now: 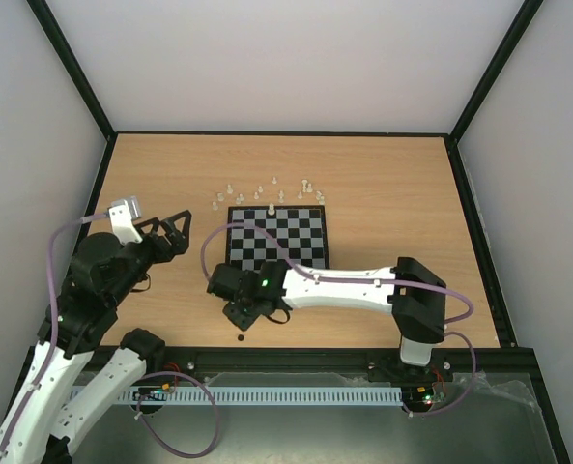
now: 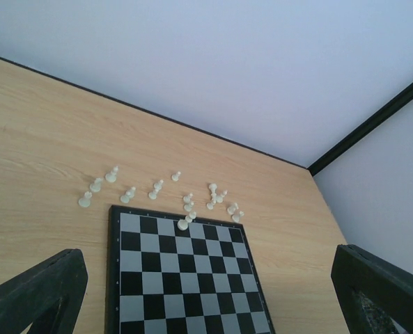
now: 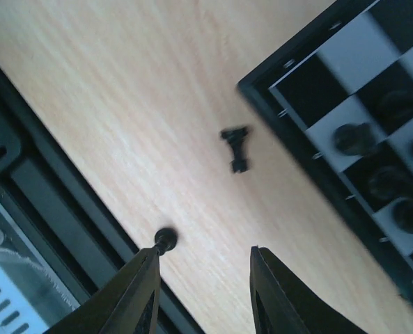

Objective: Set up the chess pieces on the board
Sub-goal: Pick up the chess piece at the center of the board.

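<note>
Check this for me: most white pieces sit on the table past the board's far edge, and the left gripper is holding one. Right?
No. The left gripper is open and holds nothing, as the left wrist view shows. Most white pieces do sit on the table past the board's far edge.

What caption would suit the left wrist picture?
White chess pieces scattered on the table along the board's far edge.

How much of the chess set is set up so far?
Just begun. A few black pieces stand on the board at its near corner, and one white piece on its far edge. The right jaws are open and empty near two loose black pieces on the table. Most white pieces wait beyond the board.
</note>
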Controlling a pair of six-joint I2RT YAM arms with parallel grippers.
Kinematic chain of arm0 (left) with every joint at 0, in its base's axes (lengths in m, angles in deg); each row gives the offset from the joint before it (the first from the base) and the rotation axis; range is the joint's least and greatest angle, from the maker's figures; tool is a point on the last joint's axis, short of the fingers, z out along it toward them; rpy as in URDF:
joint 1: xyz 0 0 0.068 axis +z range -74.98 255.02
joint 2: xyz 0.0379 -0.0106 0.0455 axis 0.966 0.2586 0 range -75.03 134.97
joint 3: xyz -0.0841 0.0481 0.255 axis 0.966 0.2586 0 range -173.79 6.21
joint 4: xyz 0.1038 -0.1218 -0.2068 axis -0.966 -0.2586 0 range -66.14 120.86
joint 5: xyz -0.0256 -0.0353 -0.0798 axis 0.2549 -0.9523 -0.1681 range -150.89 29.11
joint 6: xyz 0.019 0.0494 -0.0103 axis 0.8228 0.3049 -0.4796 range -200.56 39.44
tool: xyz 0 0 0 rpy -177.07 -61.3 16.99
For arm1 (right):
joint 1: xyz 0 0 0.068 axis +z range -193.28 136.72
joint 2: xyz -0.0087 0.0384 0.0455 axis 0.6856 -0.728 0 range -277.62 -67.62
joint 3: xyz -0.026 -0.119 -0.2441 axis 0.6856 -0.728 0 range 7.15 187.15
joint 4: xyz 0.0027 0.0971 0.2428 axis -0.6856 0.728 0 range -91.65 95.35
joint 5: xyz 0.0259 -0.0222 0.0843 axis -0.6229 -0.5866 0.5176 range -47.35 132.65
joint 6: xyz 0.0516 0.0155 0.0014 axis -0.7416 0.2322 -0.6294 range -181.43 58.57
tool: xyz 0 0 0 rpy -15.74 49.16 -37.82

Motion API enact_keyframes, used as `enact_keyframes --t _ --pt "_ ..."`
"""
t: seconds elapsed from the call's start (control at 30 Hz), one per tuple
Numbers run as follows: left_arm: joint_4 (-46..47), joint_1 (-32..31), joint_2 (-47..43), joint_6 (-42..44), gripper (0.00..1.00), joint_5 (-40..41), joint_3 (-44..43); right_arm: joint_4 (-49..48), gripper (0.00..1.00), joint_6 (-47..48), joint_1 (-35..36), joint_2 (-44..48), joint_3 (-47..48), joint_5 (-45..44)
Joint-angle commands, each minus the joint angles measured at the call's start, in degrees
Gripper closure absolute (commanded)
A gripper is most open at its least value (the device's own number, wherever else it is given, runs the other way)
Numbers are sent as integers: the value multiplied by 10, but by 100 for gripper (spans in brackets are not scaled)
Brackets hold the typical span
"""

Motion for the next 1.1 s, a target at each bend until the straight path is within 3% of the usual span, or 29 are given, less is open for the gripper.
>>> enact_keyframes --t 0.0,0.4,0.83,1.07 --pt "-19 -1 -10 4 1 5 -21 23 63 -16 29 -32 -13 12" --pt "-33 -1 -21 2 1 4 -20 14 65 -31 52 -121 -6 26" --pt "-27 -1 -20 2 1 5 -9 7 68 -35 54 -114 -8 28" --pt "-26 -1 -21 2 1 5 -6 16 81 -36 58 -127 -11 28"
